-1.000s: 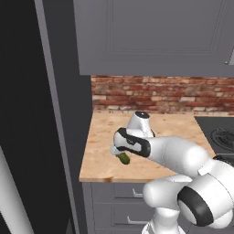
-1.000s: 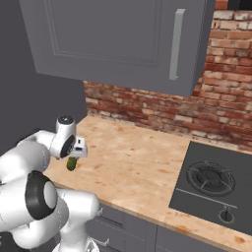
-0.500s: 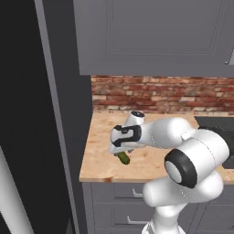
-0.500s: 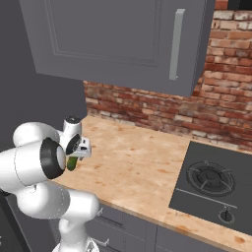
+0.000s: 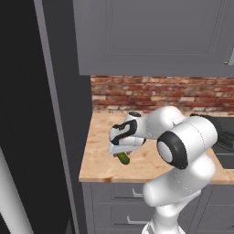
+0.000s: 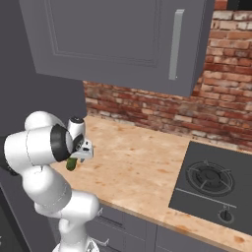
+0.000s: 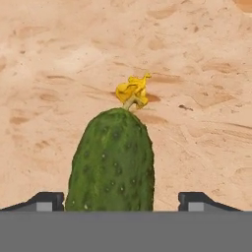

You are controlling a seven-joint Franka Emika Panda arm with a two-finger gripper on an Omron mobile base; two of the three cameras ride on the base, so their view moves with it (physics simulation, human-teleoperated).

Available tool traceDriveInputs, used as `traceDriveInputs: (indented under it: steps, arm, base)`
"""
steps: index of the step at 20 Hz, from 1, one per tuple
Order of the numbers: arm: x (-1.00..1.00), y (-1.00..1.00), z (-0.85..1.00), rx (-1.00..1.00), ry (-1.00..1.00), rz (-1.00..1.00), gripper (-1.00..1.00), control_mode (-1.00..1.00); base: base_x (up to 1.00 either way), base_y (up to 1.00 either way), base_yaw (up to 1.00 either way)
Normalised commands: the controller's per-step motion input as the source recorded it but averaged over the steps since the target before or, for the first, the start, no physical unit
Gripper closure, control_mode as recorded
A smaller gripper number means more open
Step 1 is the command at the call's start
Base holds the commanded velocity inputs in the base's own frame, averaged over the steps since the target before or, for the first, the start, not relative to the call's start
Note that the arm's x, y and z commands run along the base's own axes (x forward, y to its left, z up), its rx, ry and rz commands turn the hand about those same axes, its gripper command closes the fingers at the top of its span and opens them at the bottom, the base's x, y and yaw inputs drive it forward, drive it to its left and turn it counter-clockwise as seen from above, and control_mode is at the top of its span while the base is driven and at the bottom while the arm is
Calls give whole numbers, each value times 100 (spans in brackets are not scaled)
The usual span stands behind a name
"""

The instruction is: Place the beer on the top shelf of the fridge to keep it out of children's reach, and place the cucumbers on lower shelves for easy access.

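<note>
Brick wall (image 6: 162, 110) backs a pale wooden surface (image 6: 147, 172) under dark grey wall cupboards (image 5: 155, 36), with a black gas hob (image 6: 211, 184) set into the surface well to the right of the cucumber. One cucumber (image 5: 122, 158) lies on the surface near its left front corner; in the hand view it (image 7: 112, 162) is a knobbly dark green body with a withered yellow flower (image 7: 133, 91) at its far end, pointing away from the camera. The white arm folds back on itself, its big elbow joint (image 5: 185, 144) to the right of the cucumber and its forearm reaching leftward, with the hand tipped downward. The pincer (image 5: 121, 148) hangs right over the cucumber; its dark fingertips (image 7: 47, 201) stand wide apart on either side of the vegetable with clear gaps, not touching it, so it is open. To the left of the cucumber the surface ends at a tall dark grey fridge side panel (image 5: 68, 114), close by; the front edge lies just beyond the cucumber toward the robot, above grey drawers (image 5: 119, 201). Bare surface stretches from the cucumber toward the brick wall and the hob.
</note>
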Motion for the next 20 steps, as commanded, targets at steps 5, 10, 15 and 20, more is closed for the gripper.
traceDriveInputs:
  steps: [5, 10, 15, 20]
  arm:
    - [0, 20, -62, -1, 6, 0, 100, -100]
    - [-53, 28, -66, -4, 1, -1, 100, -100]
    - [-79, 10, -23, -1, -6, -2, 100, -100]
    - [-48, -21, 44, 1, -20, 0, 100, -100]
  base:
    - [0, 0, 0]
    - [0, 0, 0]
    - [0, 0, 0]
    - [0, 0, 0]
